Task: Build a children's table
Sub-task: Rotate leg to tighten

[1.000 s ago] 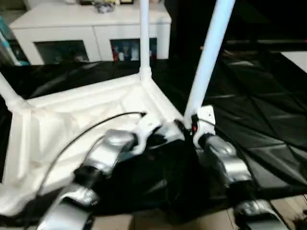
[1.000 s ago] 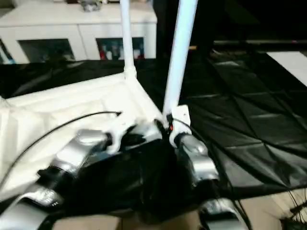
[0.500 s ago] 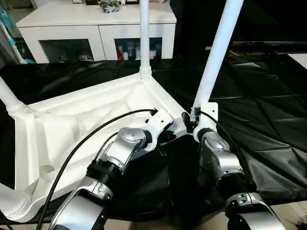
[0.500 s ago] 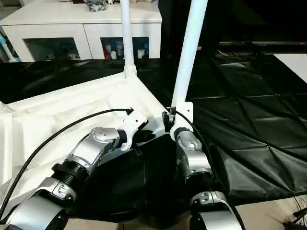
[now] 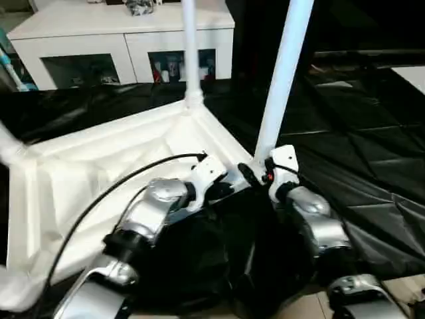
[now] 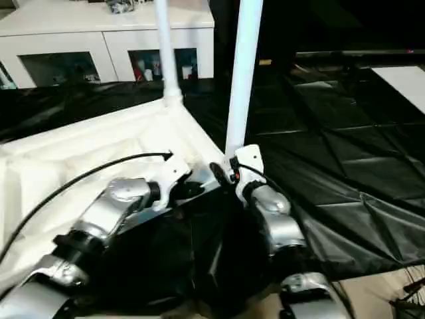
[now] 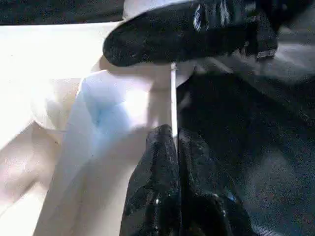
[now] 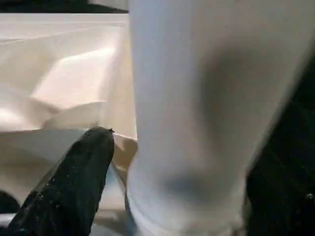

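The children's table lies upside down on a black sheet, its ribbed top (image 5: 99, 166) facing up. One white leg (image 5: 189, 53) stands in the far corner socket. Another leg (image 5: 282, 73) stands in the near right corner, and a third (image 5: 8, 147) rises at the left edge. My right gripper (image 5: 257, 173) is open around the foot of the near right leg (image 8: 197, 123). One of its black fingers (image 8: 74, 182) stands a little off the tube; the other is hidden. My left gripper (image 7: 174, 143) is shut on the thin rim (image 7: 173, 98) of the top beside that corner.
A white cabinet (image 5: 126, 40) with glass doors stands at the back. The black sheet (image 5: 358, 133) covers the floor to the right, with wooden floor (image 5: 405, 286) at its near edge. A black cable (image 5: 119, 186) loops over my left forearm.
The right gripper's jaws have spread away from the near right leg. The picture has shifted and tilted with the head; the table and the left gripper keep their places.
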Available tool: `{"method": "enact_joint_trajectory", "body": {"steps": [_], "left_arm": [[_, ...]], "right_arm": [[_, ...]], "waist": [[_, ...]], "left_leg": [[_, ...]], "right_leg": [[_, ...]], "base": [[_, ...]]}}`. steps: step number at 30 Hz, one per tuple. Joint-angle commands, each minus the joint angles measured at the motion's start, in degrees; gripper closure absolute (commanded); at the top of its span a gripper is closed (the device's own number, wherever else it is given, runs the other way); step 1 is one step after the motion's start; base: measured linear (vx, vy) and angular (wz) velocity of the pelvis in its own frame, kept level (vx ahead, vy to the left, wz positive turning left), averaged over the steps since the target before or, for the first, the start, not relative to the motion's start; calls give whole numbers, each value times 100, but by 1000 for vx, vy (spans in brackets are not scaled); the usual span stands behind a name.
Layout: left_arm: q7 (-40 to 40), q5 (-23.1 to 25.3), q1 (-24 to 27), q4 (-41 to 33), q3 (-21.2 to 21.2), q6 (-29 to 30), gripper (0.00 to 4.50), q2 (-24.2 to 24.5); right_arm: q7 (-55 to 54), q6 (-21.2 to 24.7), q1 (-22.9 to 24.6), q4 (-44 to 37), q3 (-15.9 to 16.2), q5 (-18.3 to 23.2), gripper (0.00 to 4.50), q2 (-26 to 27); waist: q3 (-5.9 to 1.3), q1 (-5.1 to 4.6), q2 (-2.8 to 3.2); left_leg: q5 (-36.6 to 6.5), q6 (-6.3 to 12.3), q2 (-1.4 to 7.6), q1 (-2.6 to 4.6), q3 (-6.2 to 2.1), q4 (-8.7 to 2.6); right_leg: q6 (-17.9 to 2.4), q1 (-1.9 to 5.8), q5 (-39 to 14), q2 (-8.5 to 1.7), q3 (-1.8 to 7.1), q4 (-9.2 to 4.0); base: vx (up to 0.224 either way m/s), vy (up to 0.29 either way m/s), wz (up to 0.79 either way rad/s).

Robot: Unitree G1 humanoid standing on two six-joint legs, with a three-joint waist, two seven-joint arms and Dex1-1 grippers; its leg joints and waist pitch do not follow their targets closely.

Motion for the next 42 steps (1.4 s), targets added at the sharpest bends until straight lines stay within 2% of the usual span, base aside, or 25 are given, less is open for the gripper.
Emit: {"method": "enact_joint_trajectory", "body": {"steps": [1, 3, 5, 8, 12, 14, 19, 20, 25, 26, 29, 33, 40, 42], "left_arm": [[-442, -154, 325, 91, -131, -135, 450, 120], [-937, -343, 483, -231, -162, -223, 450, 295], [-1259, -496, 590, -505, -184, -181, 450, 417], [-1565, -556, 715, -816, -240, -124, 450, 650], [-1835, -653, 811, -1001, -190, -112, 450, 843], [-1902, -670, 828, -1033, -161, -104, 450, 903], [-1990, -700, 847, -1105, -165, -23, 450, 973], [-2020, -706, 853, -1131, -173, 4, 450, 990], [-2056, -701, 854, -1184, -191, 42, 450, 997], [-2059, -699, 851, -1189, -196, 49, 450, 993], [-2060, -710, 844, -1192, -211, 66, 450, 998], [-2071, -705, 857, -1218, -215, 91, 450, 1006], [-2040, -686, 883, -1233, -213, 130, 450, 1011], [-1892, -629, 859, -1169, -190, 160, 450, 973]], "right_arm": [[592, -3, 90, -196, 146, 155, 61, -175], [1314, 26, 233, -425, 263, 314, 61, -438], [1731, 39, 346, -629, 283, 475, 61, -588], [2368, 50, 572, -966, 360, 659, 61, -867], [2941, 118, 801, -1213, 402, 791, 61, -1161], [3187, 229, 892, -1324, 403, 916, 61, -1261], [3369, 196, 969, -1351, 500, 846, 61, -1397], [3398, 185, 974, -1335, 526, 810, 77, -1431], [3496, 275, 983, -1367, 501, 873, 106, -1443], [3496, 296, 982, -1388, 494, 887, 127, -1432], [3460, 284, 971, -1388, 480, 889, 137, -1396], [3468, 283, 977, -1398, 494, 914, 173, -1386], [3319, 229, 1000, -1348, 492, 824, 178, -1321], [3112, 139, 979, -1258, 470, 738, 178, -1249]], "waist": [[-280, 32, -111], [-283, 29, -98], [-298, 35, -110], [-296, 51, -109], [-278, 59, -88], [-284, 76, -99], [-290, 87, -95], [-294, 92, -76], [-311, 100, -87], [-311, 99, -88], [-305, 97, -96], [-310, 97, -95], [-321, 96, -106], [-312, 86, -108]], "left_leg": [[-706, 604, 171, -46, -30, -307], [-664, 658, 189, -33, -21, -301], [-610, 710, 190, -47, -26, -287], [-614, 807, 207, -44, -28, -281], [-704, 754, 210, -34, -21, -289], [-718, 730, 221, -23, -21, -286], [-663, 689, 198, -33, -20, -276], [-641, 680, 197, -29, -24, -274], [-524, 746, 193, -33, -20, -247], [-503, 757, 193, -33, -20, -246], [-559, 751, 191, -31, -20, -243], [-580, 715, 192, -30, -25, -242], [-433, 774, 185, -36, -24, -221], [-489, 755, 188, -33, -25, -229]], "right_leg": [[-1444, 270, -119, -321, 201, -407], [-1528, 262, -1, -314, 205, -393], [-1577, 284, 177, -318, 201, -357], [-1584, 274, 214, -310, 197, -352], [-1613, 245, -23, -306, 190, -366], [-1608, 253, -28, -311, 203, -361], [-1610, 254, 11, -298, 192, -352], [-1617, 254, 22, -302, 188, -351], [-1659, 267, 253, -298, 186, -325], [-1670, 264, 290, -293, 183, -321], [-1662, 263, 192, -293, 183, -324], [-1665, 267, 141, -296, 183, -321], [-1689, 272, 332, -293, 182, -295], [-1683, 264, 222, -296, 179, -305]], "base": [[0, 0, 0], [0, 0, 0], [0, 0, 0], [0, 0, 0], [0, 0, 0], [0, 0, 0], [0, 0, 0], [0, 0, 0], [0, 0, 0], [0, 0, 0], [0, 0, 0], [0, 0, 0], [0, 0, 0], [0, 0, 0]]}}
